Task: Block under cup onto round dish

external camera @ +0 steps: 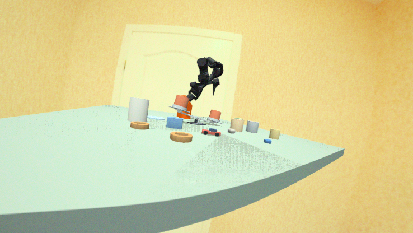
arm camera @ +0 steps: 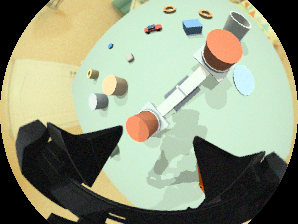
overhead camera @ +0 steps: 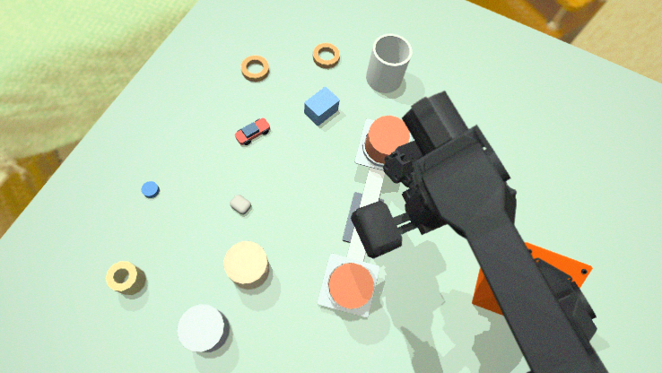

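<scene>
Two cups on the balance (overhead camera: 373, 185): the low cup (overhead camera: 351, 284) sits on the dipped end, so I judge the block is under it. Probably light, rigid and slick-walled; I'd pinch across its sides mid-height. Gripper (arm camera: 158, 152) hangs above the beam, fingers spread, holding nothing. Dish (arm camera: 244, 79) lies beside the high cup (overhead camera: 387, 134).
</scene>
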You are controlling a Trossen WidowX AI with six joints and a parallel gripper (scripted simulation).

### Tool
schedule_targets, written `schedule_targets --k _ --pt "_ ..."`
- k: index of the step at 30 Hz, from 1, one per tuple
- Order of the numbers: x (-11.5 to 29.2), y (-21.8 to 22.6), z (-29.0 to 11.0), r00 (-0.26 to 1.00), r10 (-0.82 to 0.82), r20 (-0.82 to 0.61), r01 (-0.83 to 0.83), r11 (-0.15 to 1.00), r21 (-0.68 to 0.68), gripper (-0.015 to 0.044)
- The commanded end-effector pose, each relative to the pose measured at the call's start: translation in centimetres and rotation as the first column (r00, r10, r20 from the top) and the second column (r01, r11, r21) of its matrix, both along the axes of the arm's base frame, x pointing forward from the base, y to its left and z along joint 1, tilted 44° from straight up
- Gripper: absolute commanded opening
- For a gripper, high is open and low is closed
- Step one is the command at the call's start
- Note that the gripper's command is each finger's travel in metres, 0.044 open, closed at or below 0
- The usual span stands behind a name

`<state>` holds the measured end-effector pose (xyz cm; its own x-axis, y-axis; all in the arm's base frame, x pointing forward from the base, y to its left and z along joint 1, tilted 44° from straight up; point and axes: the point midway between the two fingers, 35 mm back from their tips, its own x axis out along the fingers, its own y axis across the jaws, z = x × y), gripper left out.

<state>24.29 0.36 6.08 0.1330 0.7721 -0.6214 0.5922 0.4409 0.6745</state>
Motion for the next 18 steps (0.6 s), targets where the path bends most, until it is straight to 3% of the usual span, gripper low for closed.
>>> schedule_targets --k 1,18 --pt "0.6 1.3 0.4 0.994 -0.037 -0.102 0.035 0.999 -0.017 0.0440" --pt "1.5 8.6 1.8 0.793 -0.272 -0.545 0.212 0.962 -0.172 0.0440"
